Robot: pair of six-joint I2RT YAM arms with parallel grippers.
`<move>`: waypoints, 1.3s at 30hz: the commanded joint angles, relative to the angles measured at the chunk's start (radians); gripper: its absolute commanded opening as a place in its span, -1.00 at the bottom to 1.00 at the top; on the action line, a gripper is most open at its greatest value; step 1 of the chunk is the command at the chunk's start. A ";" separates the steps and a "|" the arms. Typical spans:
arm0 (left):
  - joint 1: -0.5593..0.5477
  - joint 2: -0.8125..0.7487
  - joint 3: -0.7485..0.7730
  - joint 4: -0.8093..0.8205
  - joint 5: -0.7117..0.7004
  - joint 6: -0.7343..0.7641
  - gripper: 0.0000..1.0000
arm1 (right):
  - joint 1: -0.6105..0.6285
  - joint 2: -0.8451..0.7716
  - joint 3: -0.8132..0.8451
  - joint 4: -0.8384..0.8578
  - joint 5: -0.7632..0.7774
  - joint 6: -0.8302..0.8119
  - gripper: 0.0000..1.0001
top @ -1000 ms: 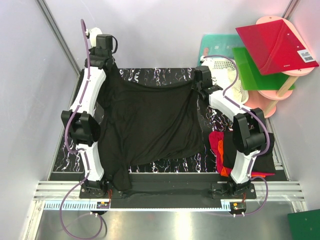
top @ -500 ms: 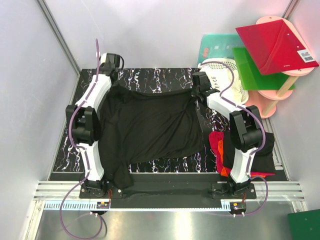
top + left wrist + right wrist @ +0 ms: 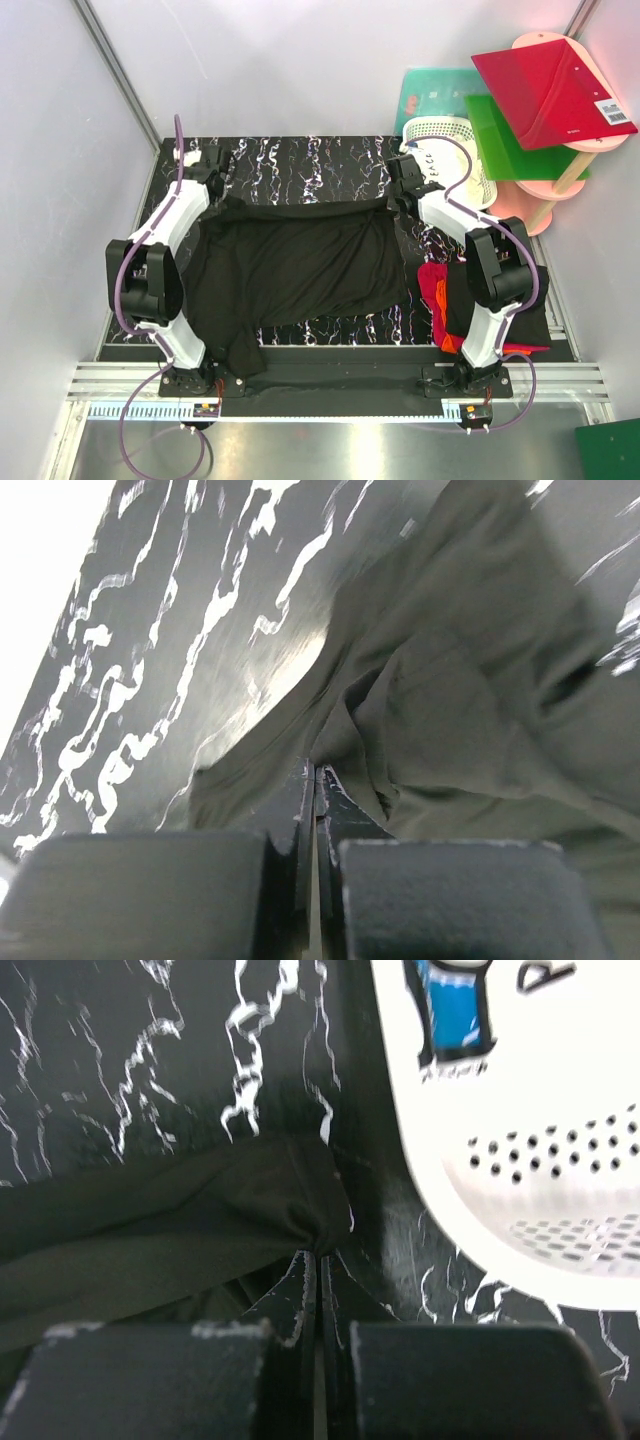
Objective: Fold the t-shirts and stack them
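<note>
Both arms have dropped since a second ago. The black t-shirt (image 3: 300, 265), which then hung raised between them, now lies spread low over the counter (image 3: 300, 155), its far hem drawn into a nearly straight line from one tool to the other.

The left tool (image 3: 218, 197) sits at the shirt's far left corner. The left wrist view shows its fingers pressed together on a fold of the cloth, with the rest of the fabric rumpled to the right of the tips. The right tool (image 3: 395, 198) is at the far right corner, its fingers likewise closed and pinching a small bunched knot of the hem. That corner rests just beside the rim of the white basket (image 3: 455, 150).

From the held hem the shirt runs back toward the arm bases. Its near left part trails down beside the left arm's base.

A pile of t-shirts (image 3: 437, 290), red, orange and black, lies on the right side of the counter, just beside the spread shirt and partly hidden by the right arm.
</note>
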 commanded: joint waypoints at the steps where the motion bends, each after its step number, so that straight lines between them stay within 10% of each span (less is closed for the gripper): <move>1: 0.007 -0.031 -0.071 -0.046 -0.014 -0.040 -1.00 | -0.003 0.033 0.029 -0.096 -0.031 0.037 -1.00; 6: 0.008 -0.023 -0.168 -0.052 0.008 -0.080 -0.78 | -0.004 0.132 0.086 -0.196 -0.065 0.064 -0.99; 8: 0.007 -0.023 -0.180 -0.044 0.029 -0.077 -0.36 | -0.004 0.158 0.103 -0.216 -0.071 0.069 -0.82; 9: 0.007 -0.029 -0.189 -0.041 0.036 -0.074 -0.26 | -0.004 0.163 0.109 -0.221 -0.095 0.064 -0.55; 10: 0.005 -0.034 -0.192 -0.041 0.040 -0.072 0.35 | -0.004 0.165 0.112 -0.224 -0.108 0.060 -0.20; 11: 0.005 -0.043 -0.195 -0.038 0.037 -0.074 0.56 | -0.004 0.152 0.109 -0.221 -0.108 0.060 0.41; 13: 0.001 -0.078 -0.209 -0.030 0.025 -0.072 0.98 | -0.004 0.131 0.091 -0.213 -0.091 0.063 0.85; 22: -0.002 -0.137 -0.162 0.131 0.069 -0.017 0.92 | -0.004 -0.006 0.020 -0.130 -0.068 0.052 0.98; 30: -0.015 0.118 0.019 0.126 0.164 0.040 0.13 | -0.004 -0.046 -0.010 -0.106 -0.068 0.048 0.97; 39: -0.030 0.234 0.044 0.114 0.172 0.036 0.12 | -0.004 -0.052 -0.023 -0.077 -0.092 0.031 0.94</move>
